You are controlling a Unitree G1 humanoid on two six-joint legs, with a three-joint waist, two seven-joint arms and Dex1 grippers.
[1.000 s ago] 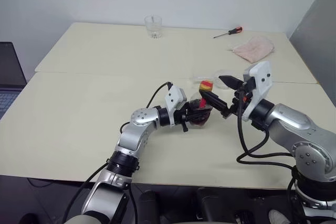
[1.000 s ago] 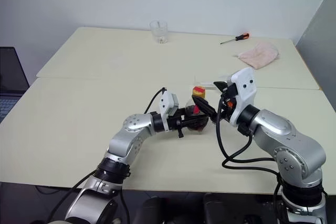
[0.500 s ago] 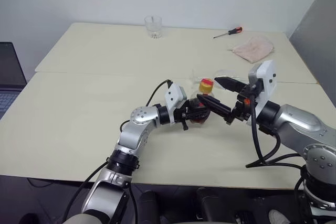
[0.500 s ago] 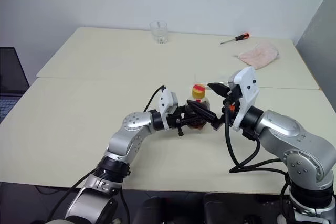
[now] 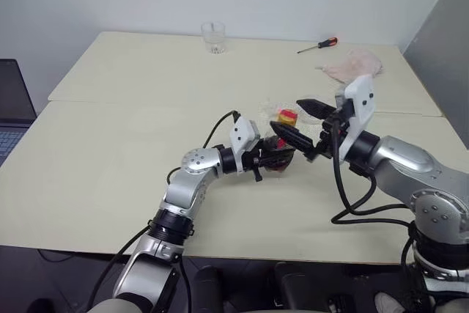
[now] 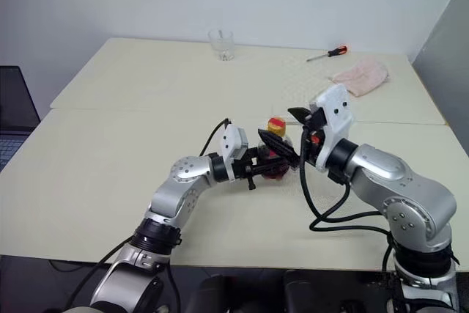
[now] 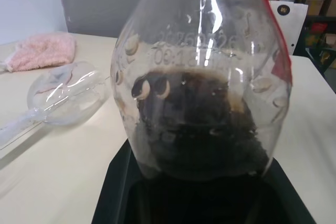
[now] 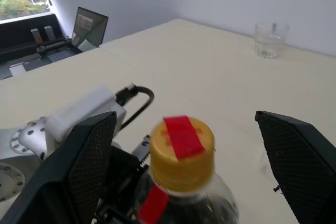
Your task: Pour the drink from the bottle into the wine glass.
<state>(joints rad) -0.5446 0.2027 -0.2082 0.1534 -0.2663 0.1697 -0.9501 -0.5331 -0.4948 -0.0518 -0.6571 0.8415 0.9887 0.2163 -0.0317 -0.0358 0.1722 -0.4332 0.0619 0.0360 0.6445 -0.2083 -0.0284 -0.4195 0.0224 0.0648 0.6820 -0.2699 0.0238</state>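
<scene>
My left gripper (image 5: 268, 157) is shut on the round body of the bottle (image 5: 279, 156) and holds it upright over the table's middle. The dark drink (image 7: 199, 129) fills the lower part of the bottle. The yellow cap (image 8: 182, 145), with a red strip over it, is on the neck. My right gripper (image 5: 286, 115) is open, with one finger on each side of the cap and not touching it. The wine glass (image 7: 65, 95) lies on its side on the table just behind the bottle.
At the table's far edge stand a short clear tumbler (image 5: 213, 37) and a red-handled screwdriver (image 5: 319, 45). A pink cloth (image 5: 353, 66) lies at the far right. A laptop (image 5: 11, 104) sits beyond the table's left edge.
My right gripper has shifted a little to the left and upward, staying open beside the cap. The left gripper and the bottle have not moved.
</scene>
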